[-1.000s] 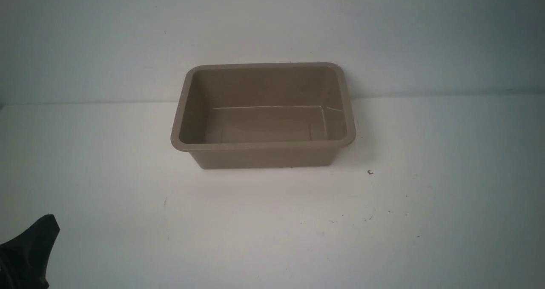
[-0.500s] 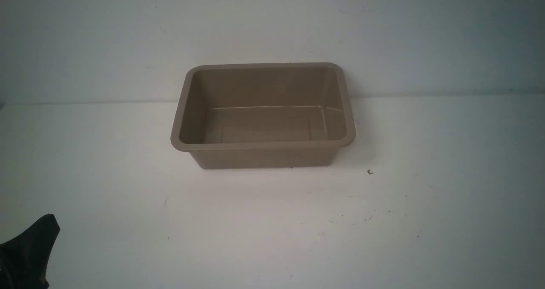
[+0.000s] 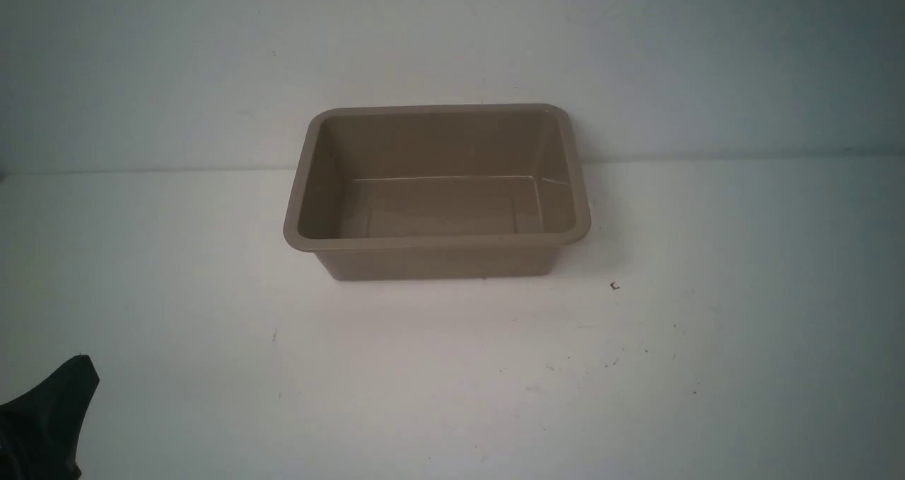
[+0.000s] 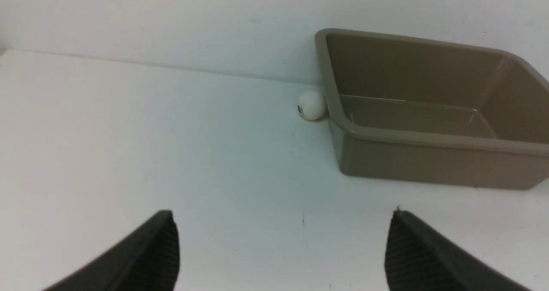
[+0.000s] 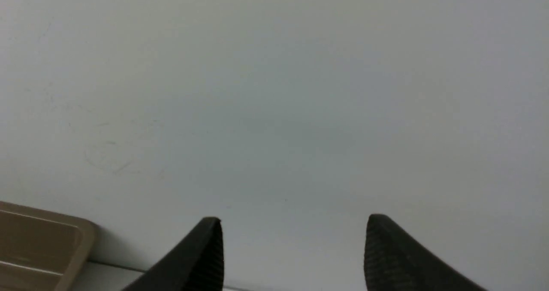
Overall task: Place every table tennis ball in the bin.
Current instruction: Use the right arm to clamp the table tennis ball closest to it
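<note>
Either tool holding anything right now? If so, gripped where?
Nothing held. The left tool and right tool are both open with nothing between them. The one visible ball lies beside the bin.

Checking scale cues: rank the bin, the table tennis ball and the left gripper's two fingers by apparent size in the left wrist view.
1. bin: largest, though cropped.
2. left gripper fingers: the pair look alike; cropped and nearest the camera, so their rank is unsure.
3. table tennis ball: smallest.
</note>
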Controlling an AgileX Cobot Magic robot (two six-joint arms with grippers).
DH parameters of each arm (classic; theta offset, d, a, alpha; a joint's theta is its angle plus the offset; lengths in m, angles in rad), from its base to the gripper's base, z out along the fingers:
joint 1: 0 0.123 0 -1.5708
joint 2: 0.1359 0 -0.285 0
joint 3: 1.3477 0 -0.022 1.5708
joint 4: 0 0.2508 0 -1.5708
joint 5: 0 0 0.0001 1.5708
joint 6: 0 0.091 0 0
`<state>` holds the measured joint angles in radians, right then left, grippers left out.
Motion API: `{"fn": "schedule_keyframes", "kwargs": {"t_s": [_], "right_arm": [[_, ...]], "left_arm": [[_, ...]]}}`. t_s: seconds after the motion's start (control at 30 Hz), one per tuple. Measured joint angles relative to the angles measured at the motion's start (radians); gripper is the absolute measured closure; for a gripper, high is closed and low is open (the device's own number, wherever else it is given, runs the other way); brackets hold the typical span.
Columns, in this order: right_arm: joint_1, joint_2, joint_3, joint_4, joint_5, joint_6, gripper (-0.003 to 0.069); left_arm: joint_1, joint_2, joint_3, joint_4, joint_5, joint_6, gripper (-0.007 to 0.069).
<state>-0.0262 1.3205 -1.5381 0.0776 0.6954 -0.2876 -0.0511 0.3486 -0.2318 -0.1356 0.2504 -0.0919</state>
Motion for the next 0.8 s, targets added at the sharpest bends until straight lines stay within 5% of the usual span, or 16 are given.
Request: {"fn": "schedule_keyframes", "kwargs": {"t_s": [0.17,0.8], "right_arm": [[0.000,0.040,0.000,0.024,0.074,-0.048,0.0250],[0.000,0.341,0.000,0.403,0.243,-0.588,0.0250]], "left_arm": [[0.000,0.000,0.000,0.000,-0.001,0.000,0.0041],[0.000,0.000,0.000,0.004,-0.004,0.005,0.0041]]}}
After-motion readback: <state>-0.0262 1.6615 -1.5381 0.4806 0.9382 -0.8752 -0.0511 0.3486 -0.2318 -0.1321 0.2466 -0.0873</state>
